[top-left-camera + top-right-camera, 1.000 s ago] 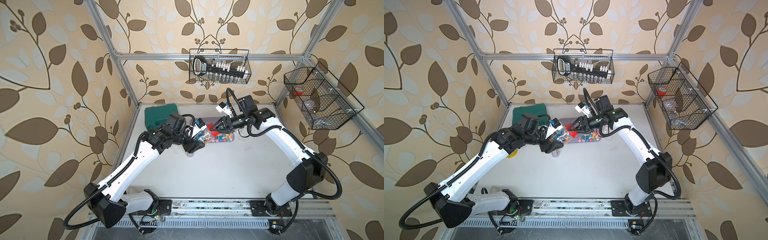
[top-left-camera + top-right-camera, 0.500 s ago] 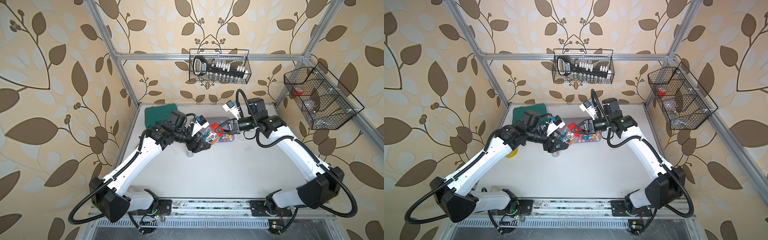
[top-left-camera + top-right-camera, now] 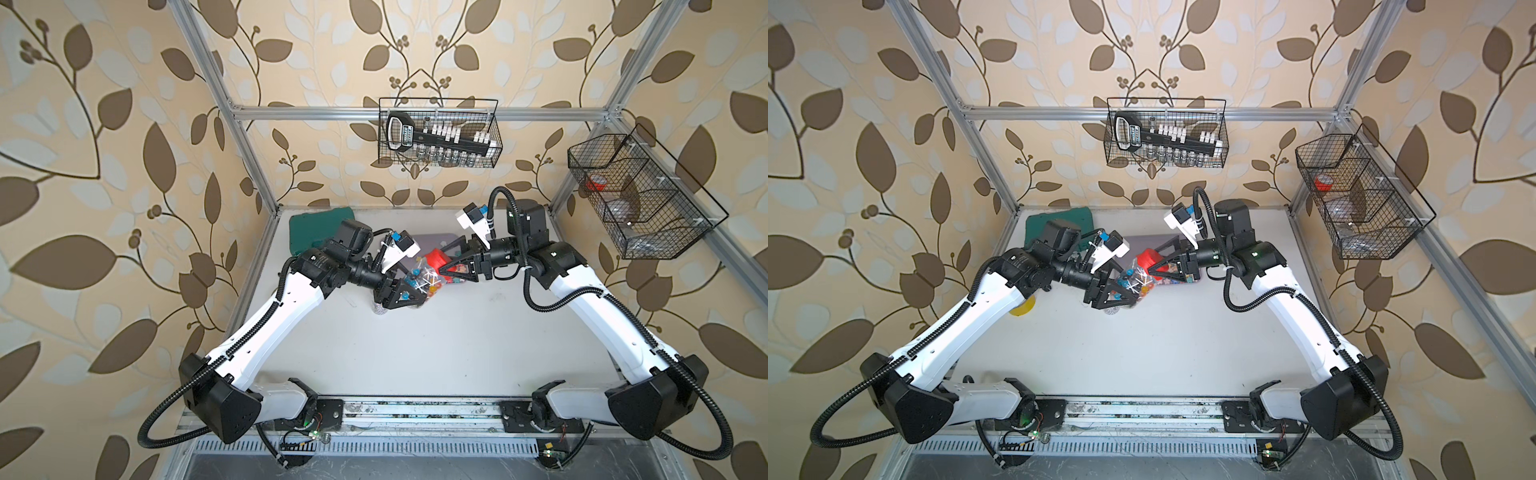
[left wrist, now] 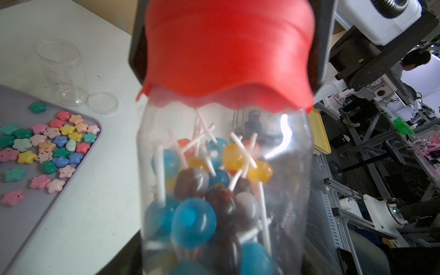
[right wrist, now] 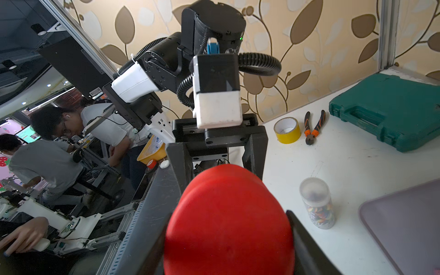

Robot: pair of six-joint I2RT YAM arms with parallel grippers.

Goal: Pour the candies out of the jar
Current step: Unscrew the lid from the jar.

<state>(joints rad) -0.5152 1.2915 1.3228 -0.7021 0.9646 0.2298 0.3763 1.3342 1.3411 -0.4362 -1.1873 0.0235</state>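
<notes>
Red cap [image 4: 228,47] closes the clear jar [image 4: 292,171], which is held tilted above the surface [image 3: 415,353] between both arms. The left gripper [image 3: 417,284] is closed on the jar body. The right gripper [image 3: 445,258] is closed on the cap, one finger on each side. Round lollipops [image 4: 193,221] on white sticks fill the jar. Loose star-shaped pieces [image 4: 54,142] lie on the grey tray [image 4: 21,228] near it. A small lidded jar [image 5: 313,190] of rainbow sweets [image 5: 319,214] stands upright beside the tray.

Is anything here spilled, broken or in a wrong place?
Nothing stands out. The star candies in view all lie on the grey tray, none on the table. The lollipop jar looks intact, its red lid still on.
</notes>
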